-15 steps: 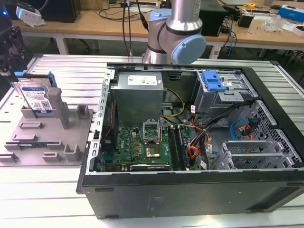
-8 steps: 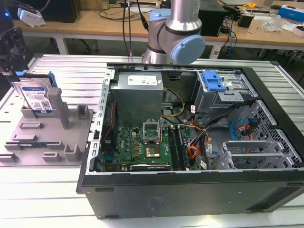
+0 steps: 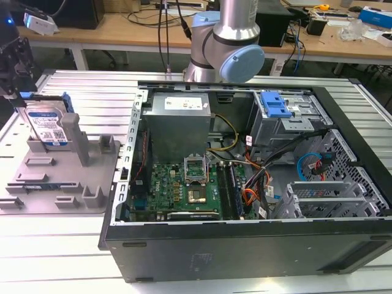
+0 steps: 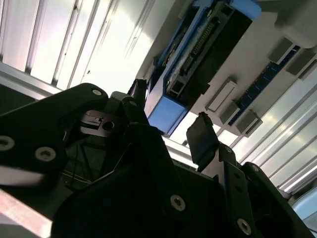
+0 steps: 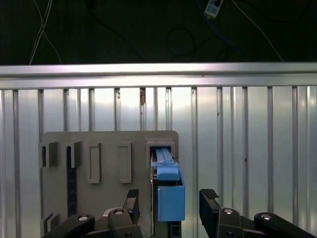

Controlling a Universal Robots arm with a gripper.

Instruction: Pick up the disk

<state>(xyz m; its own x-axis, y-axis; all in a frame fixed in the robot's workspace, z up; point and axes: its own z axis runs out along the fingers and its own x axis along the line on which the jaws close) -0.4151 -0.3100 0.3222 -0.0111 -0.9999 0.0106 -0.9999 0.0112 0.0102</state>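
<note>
wide-spread gripper (image 5: 170, 197) flanks the disk (image 5: 167, 173) standing in grey fixture (image 5: 106, 148).

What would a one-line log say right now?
gripper: open, above disk | disk: upright in fixture, not gripped

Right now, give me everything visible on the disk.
The disk is a flat silver-grey metal drive with a white-and-blue label and blue plastic rails. It stands upright on edge in a slot of the grey fixture, at the exterior view's left. The open gripper straddles its blue upper end; no contact is visible.
</note>
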